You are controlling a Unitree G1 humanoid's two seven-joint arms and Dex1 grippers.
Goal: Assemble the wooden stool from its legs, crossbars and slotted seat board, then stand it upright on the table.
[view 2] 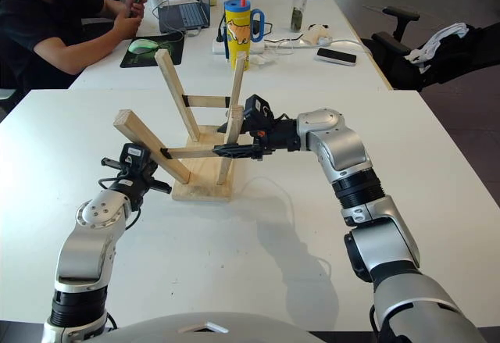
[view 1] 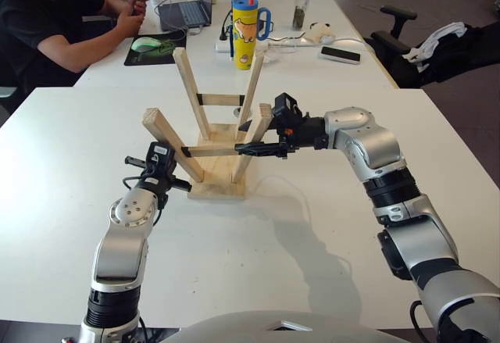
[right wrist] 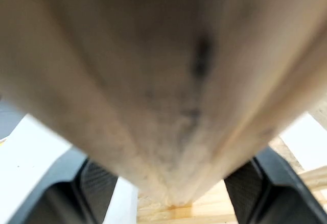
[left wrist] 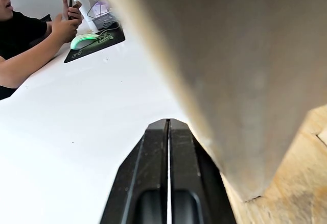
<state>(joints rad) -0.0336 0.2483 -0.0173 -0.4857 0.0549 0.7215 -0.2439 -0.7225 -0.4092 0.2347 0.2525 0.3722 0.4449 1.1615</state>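
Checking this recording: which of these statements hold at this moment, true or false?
1. The stool stands upright on its legs. False: it is upside down, with its seat board flat on the table.
2. Fingers of the right gripper flank one leg. True.
3. Fingers of the left gripper are spread wide. False: they are shut together.
4. A crossbar joins the two far legs. True.

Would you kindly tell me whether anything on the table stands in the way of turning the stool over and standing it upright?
Nothing visible does. The upturned stool rests seat-down on the table, with only the right tool open around one leg and the shut left tool beside it. The yellow cup stands far behind.
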